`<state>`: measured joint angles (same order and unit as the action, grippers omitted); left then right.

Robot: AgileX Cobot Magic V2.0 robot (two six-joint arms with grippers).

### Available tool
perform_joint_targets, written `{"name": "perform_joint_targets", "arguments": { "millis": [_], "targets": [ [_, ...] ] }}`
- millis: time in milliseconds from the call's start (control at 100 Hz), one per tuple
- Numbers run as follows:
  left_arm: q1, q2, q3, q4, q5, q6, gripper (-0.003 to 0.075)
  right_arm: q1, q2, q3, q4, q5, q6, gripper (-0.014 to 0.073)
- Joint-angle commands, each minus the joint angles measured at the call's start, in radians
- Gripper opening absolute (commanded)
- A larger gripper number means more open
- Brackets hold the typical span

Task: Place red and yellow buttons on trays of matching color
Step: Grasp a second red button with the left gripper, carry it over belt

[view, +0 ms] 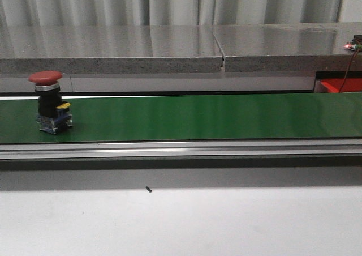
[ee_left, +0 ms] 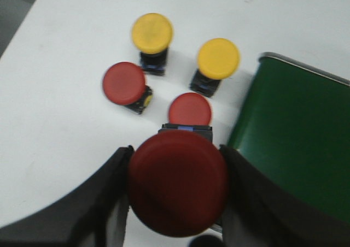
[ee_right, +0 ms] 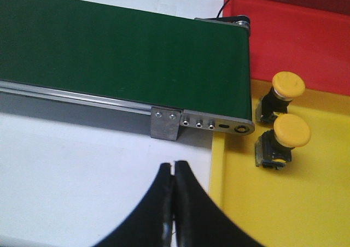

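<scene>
One red button (view: 50, 100) stands upright at the left end of the green belt (view: 198, 117), its smooth mushroom cap domed over a black collar and a blocky blue-and-yellow base. The belt itself is flat and matte with a faint sheen, edged by a brushed metal rail (view: 181, 150), and the white counter (view: 181, 222) in front carries a tiny dark speck (view: 148, 189).

Over at the left wrist: the left tool (ee_left: 178, 195) is clamped on a big glossy red button cap (ee_left: 178, 189), one black finger (ee_left: 109, 203) pressed against each side of the round cap. Beyond it on the white counter sit two more red buttons (ee_left: 124, 84) (ee_left: 190, 110) and two yellow buttons (ee_left: 152, 34) (ee_left: 218, 59), all round-topped on dark square bases, loosely clustered just beside the belt's rounded end.

Now the right wrist: the right tool (ee_right: 174, 203) is pinched together, its curved black fingers meeting with nothing between them, poised above the white counter near the edge of the yellow tray (ee_right: 262, 214). Two yellow buttons (ee_right: 280, 98) (ee_right: 284, 140) stand upright in that smooth tray, close to the belt's metal end bracket (ee_right: 219, 124). The red tray (ee_right: 306, 39) sits behind it.
</scene>
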<state>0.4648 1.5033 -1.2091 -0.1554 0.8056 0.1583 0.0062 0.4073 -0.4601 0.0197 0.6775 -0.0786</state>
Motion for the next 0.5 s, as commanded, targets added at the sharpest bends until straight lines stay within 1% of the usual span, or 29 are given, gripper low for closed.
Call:
{"name": "perform_joint_targets", "arguments": {
  "millis": [0, 190, 490],
  "targets": [
    [-0.055, -0.037, -0.026, -0.011, -0.022, 0.001, 0.0225, -0.008, 0.005, -0.024, 0.000, -0.060, -0.001, -0.0066],
    [-0.141, -0.028, -0.026, -0.011, -0.040, 0.001, 0.0225, -0.008, 0.005, -0.024, 0.000, -0.060, -0.001, -0.0066],
    [-0.160, 0.047, -0.024, -0.011, -0.013, 0.001, 0.0225, -0.008, 0.005, -0.024, 0.000, -0.060, -0.001, -0.0066]
  ]
}}
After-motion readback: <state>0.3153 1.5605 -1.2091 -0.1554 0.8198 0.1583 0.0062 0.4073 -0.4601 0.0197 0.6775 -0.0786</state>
